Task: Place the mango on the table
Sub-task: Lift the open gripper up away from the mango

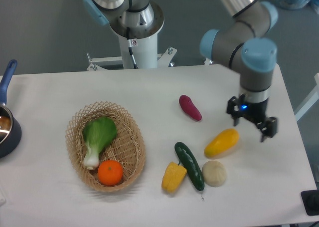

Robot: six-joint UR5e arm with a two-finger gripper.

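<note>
The smooth, shiny yellow mango (222,142) is lying on the flat white table (149,95). The black gripper (253,126) is hanging beside it, fingers spread apart, holding nothing.

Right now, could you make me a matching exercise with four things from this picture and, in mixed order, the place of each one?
Things:
1. mango
2. orange
3. corn piece
4. pot

Places:
A. at the table's left edge
B. touching the cucumber's left side
C. on the table, just left of the gripper
D. in the basket, below the bok choy

Pairs: 1-C, 2-D, 3-B, 4-A
</note>
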